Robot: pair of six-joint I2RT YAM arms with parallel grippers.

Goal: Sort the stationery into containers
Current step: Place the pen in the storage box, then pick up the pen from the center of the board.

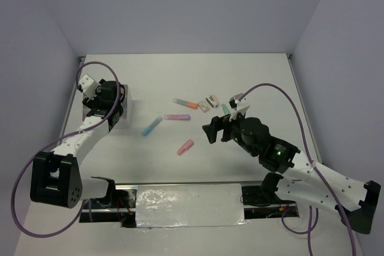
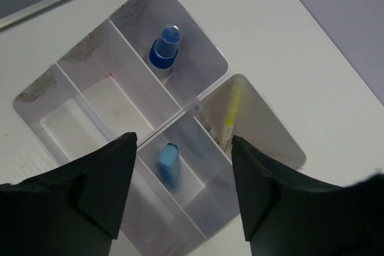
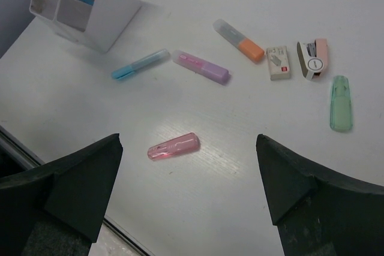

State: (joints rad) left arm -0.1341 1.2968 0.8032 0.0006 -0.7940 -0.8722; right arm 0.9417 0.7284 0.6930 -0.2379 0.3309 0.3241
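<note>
I have the left gripper (image 2: pixel 183 138) hanging straight over the organizer (image 2: pixel 264 112) because that is the drop spot. From up there anything I let go of falls into a compartment and not onto the table (image 3: pixel 252 166). Its jaws stand well apart with nothing between them. Directly below the gap a short blue marker (image 2: pixel 168 163) lies in the bottom of one compartment, touching neither finger, so I judge that item delivered. Beyond the fingertips a blue-capped bottle (image 2: pixel 164 49) sits in its own compartment, and off the right finger a yellow pen (image 2: pixel 231 112) leans in another. The kinds look to be kept apart.

The right gripper (image 3: pixel 189 142) is spread as wide as it goes and holds nothing. I keep it high above the loose pieces so I can pick a target. A pink marker (image 3: pixel 174 146) lies flat almost straight beneath the gap — the easiest next grab, I think. Farther out ahead lie a light-blue marker (image 3: pixel 140 64) and a purple marker (image 3: pixel 201 66), near each other but apart. Past them are an orange-tipped marker (image 3: pixel 239 32), an eraser (image 3: pixel 278 63) and a small pink-and-white stapler (image 3: pixel 313 59). A green marker (image 3: pixel 340 104) lies off beyond the right finger.

Everything lies flat and separate — no pile to untangle.
</note>
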